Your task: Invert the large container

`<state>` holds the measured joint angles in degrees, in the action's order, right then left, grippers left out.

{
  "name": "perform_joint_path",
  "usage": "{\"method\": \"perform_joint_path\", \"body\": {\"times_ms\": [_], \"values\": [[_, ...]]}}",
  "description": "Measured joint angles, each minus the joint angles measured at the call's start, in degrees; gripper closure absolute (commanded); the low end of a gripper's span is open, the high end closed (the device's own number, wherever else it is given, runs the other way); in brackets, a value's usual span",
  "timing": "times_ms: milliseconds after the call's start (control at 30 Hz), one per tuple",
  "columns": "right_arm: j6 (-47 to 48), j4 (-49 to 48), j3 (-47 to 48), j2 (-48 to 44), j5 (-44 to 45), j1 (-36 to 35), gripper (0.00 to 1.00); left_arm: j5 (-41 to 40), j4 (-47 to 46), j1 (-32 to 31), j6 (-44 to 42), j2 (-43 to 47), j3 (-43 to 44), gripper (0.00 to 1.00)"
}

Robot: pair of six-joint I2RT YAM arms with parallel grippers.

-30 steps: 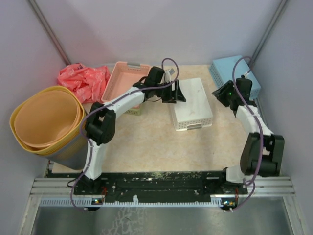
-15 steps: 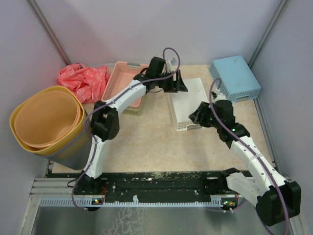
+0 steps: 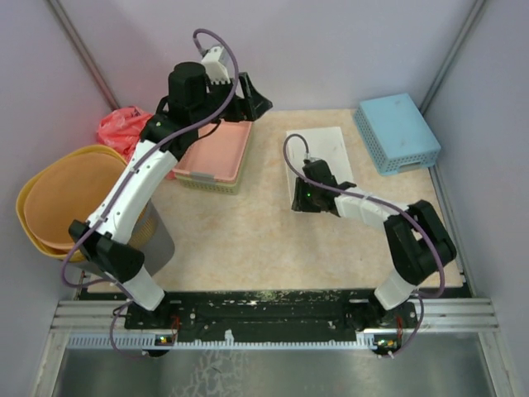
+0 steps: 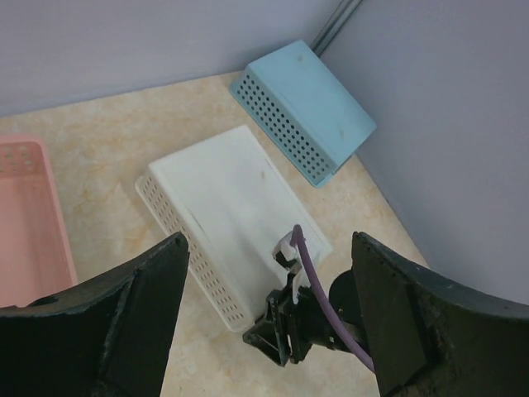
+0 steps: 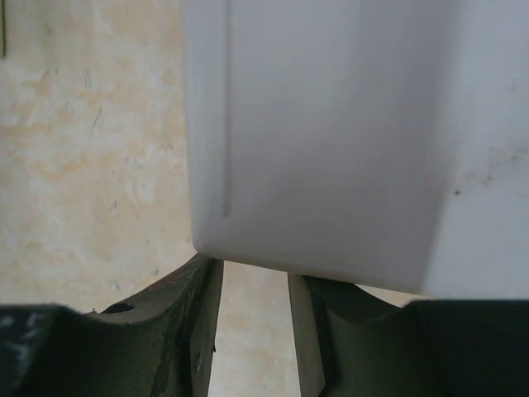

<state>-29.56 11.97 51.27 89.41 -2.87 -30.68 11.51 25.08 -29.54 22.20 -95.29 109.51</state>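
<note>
Beige table, lavender walls. White container lies just right of the pink basket, long axis running away from the bases. Right gripper is nearer, at the container's near short end, jaws narrowly parted, grip unclear. Left gripper, wide and empty, hovers over the basket's far edge.

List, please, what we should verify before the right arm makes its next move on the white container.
1. Position: the right gripper sits at the near end of the white container: ok.
2. Grip: rim between its fingers: not ok; the jaws stand apart and only table shows between them.
3. Other arm: the left gripper is open, high up by the pink basket, off the container: ok.
4. Room to flip: bare table toward the pink basket; the blue container stands apart: ok.
</note>
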Motion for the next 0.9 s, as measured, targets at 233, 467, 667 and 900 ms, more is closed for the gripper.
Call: {"method": "perform_joint_path", "body": {"times_ms": [233,467,667,900], "values": [[-2.4,-0.4,9.7,6.7,6.5,5.5,0.63,-1.0,1.6,-0.3,-0.2,-2.8,-4.1,0.15],[-1.7,-0.4,12.5,7.1,7.5,6.7,0.59,-1.9,3.6,-0.3,-0.7,-3.3,-6.0,0.15],[-0.9,1.5,21.2,10.9,6.4,0.8,0.61,-2.7,3.6,-0.3,-0.6,-1.7,-6.3,0.15],[-0.9,4.0,45.3,28.5,8.0,0.6,0.61,-8.2,2.7,-0.3,0.0,4.2,-10.3,0.12]]}}
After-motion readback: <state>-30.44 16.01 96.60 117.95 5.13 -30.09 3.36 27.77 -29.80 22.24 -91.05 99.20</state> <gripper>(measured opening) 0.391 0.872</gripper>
